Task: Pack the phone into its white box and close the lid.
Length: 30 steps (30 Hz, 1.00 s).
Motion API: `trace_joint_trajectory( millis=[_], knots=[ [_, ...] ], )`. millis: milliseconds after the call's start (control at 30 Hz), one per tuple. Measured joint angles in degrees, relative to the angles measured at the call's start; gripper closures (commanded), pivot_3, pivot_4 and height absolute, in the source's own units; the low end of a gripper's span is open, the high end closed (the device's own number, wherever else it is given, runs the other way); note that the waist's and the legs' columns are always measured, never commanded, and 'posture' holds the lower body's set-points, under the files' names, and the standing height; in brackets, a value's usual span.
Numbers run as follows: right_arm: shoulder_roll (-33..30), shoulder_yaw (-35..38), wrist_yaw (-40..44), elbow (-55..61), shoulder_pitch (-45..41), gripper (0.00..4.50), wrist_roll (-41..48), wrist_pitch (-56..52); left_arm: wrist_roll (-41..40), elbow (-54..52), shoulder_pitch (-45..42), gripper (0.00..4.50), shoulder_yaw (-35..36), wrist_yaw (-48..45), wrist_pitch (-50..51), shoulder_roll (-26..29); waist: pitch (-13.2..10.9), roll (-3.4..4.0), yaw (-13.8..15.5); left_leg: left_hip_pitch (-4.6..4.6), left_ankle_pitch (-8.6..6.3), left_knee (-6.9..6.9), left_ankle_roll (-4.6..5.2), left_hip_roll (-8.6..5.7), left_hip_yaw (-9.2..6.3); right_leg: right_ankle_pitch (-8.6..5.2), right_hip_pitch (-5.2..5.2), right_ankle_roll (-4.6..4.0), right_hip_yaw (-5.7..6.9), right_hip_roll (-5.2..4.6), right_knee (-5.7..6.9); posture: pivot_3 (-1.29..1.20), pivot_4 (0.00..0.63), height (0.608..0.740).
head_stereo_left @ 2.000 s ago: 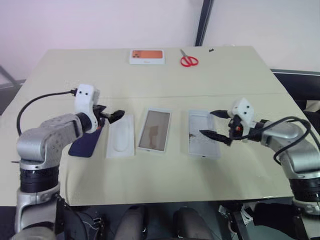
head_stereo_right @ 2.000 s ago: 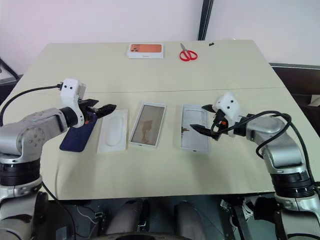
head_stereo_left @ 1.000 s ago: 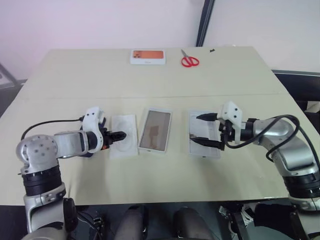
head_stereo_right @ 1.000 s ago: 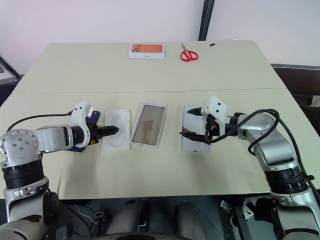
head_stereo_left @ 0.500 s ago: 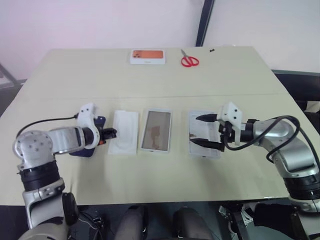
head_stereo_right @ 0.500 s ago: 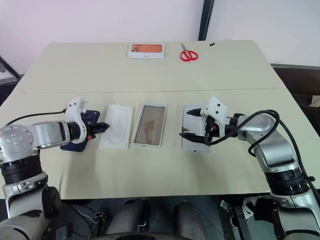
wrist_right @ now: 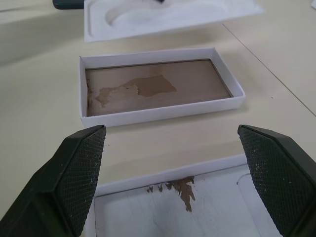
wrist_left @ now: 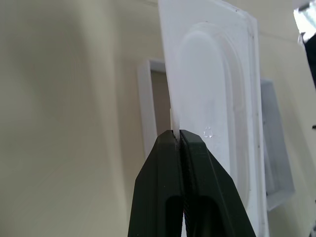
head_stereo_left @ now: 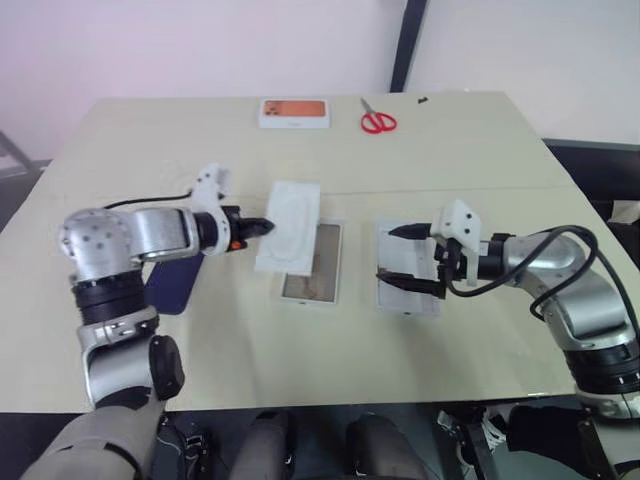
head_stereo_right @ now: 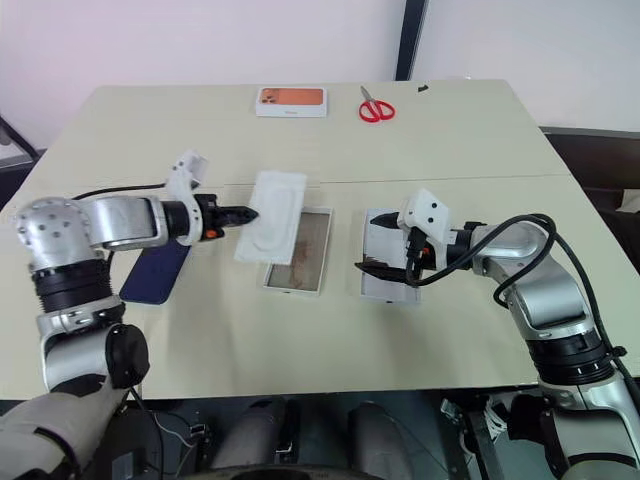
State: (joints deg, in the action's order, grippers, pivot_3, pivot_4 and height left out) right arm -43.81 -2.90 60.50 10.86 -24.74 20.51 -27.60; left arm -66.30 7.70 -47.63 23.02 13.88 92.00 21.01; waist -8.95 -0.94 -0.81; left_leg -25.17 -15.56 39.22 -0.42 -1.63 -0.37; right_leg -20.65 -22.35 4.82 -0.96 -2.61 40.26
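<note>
White insert (head_stereo_right: 272,215) pinched in your left gripper (head_stereo_right: 248,213) above the white box (head_stereo_right: 296,260); right gripper (head_stereo_right: 385,252) gapes empty, phone (head_stereo_right: 155,272) unpacked, lid (head_stereo_right: 388,268) off

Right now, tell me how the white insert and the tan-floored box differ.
The white insert is lifted and tilted, pinched by the shut left gripper; the white box lies flat on the table. The insert has an oval recess; the box has a tan floor with raised walls. Both are white rectangles.
</note>
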Motion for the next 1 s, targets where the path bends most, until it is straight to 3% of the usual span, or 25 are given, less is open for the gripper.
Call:
trace_joint_trajectory(
  millis=[567, 700, 900, 1000],
  knots=[
    [-0.1, 0.2, -2.4, 1.6, 2.5, 0.00, 0.4, -0.7, 9.2, -0.5, 0.0, 4.47, -5.1, -1.1, 0.0, -7.7, 0.0, 0.00, 0.1, -0.01, 0.00, 0.01, 0.00, 0.00, 0.00, 0.00, 0.01, 0.00, 0.00, 0.00, -0.01, 0.00, 0.150, 0.740],
    [-0.1, 0.2, -2.7, 1.6, 2.5, 0.00, 0.5, -0.8, 10.0, -1.6, 0.0, 3.14, -5.6, -1.2, 0.0, -8.0, 0.0, 0.00, 0.2, -0.01, 0.00, 0.01, 0.00, 0.00, 0.00, 0.00, 0.01, 0.00, 0.00, 0.00, -0.01, 0.00, 0.150, 0.740],
    [-0.1, 0.2, -2.8, 1.6, 2.5, 0.00, 0.6, -0.8, 10.7, -3.3, 0.1, 0.16, -5.6, -1.8, 0.0, -7.7, 0.0, 0.00, 0.1, -0.01, 0.00, 0.01, 0.00, 0.00, 0.00, 0.00, 0.01, 0.00, 0.00, 0.00, -0.01, 0.00, 0.150, 0.740],
    [0.2, 0.1, -3.3, 1.6, 1.7, 0.00, 0.5, -1.1, 11.0, -4.7, 0.0, 0.16, -4.0, -2.5, 0.0, -7.3, 0.0, 0.00, 0.1, -0.01, 0.00, 0.00, 0.00, 0.00, 0.00, 0.00, 0.00, 0.00, 0.00, 0.00, -0.01, 0.00, 0.150, 0.740]
  ],
)
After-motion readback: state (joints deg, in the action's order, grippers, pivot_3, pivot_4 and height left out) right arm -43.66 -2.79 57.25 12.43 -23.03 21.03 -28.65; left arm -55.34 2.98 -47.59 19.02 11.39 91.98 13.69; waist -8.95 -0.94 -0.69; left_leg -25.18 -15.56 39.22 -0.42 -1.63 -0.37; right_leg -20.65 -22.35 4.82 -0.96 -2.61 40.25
